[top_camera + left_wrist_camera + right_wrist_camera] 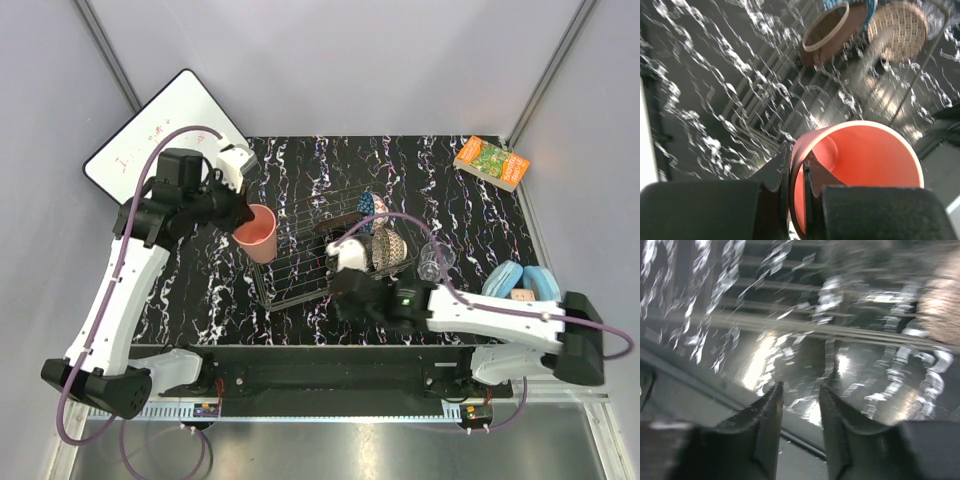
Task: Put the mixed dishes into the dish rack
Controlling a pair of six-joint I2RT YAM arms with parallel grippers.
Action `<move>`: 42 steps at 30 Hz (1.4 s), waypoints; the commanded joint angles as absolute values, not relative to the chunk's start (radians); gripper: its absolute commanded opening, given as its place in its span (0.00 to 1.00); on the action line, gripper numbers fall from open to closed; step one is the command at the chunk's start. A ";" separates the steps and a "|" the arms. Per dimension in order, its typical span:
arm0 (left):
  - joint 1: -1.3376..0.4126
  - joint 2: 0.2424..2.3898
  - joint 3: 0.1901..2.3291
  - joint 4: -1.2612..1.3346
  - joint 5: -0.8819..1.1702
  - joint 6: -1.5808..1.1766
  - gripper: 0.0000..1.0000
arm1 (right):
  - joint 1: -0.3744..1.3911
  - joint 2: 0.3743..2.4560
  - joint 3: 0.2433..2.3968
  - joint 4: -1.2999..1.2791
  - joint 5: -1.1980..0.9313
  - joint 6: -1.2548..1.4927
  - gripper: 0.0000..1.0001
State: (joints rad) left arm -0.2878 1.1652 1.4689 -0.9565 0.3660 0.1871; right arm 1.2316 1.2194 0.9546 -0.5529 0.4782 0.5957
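The left gripper (796,172) is pressed together on the rim of the pink plastic cup (860,175), one finger inside the wall and one outside. In the top view the left gripper (243,208) holds the pink plastic cup (258,232) tilted, just beside the left end of the dish rack (290,272), with its mouth turned up and toward the camera.

The right gripper (801,415) has its jaws partly apart, with a narrow gap between the dark fingers (771,420). This view is badly smeared, so it is hard to say whether anything thin sits in that gap; nothing plainly does. From above, the right gripper (345,268) is low over the near side of the rack, toward its right half.

The dish rack is a silver wire basket with low sides, standing in the middle of a black table (200,300) veined in white. In its right end the blue patterned bowl (372,207) stands on edge at the far side, with the beige patterned bowl (390,246) just in front of it. The left wrist view shows the beige patterned bowl (897,30) beside a brown dish with a pale rim (827,32).

The small clear glass (436,262) stands on the table just right of the rack. Blue headphones (520,280) lie further right, a green-orange book (490,162) at the far right corner, and a white board (165,135) at the far left.
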 commanded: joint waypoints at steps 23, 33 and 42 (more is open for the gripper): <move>-0.130 1.132 1.625 -0.922 0.428 0.149 0.00 | 1.246 2.009 1.505 -0.247 0.199 0.301 0.24; -0.094 1.147 1.595 -0.885 0.451 0.124 0.00 | 1.129 1.913 1.617 -0.365 0.218 0.238 0.52; -0.083 1.155 1.571 -0.881 0.488 0.103 0.00 | 0.976 1.358 1.335 -0.489 0.308 0.313 0.66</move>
State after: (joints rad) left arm -0.0849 1.1534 1.5768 -0.8936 0.4267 0.1349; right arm 1.0439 1.5856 1.4174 -0.4553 0.2001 0.2813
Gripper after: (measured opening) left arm 0.097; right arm 0.651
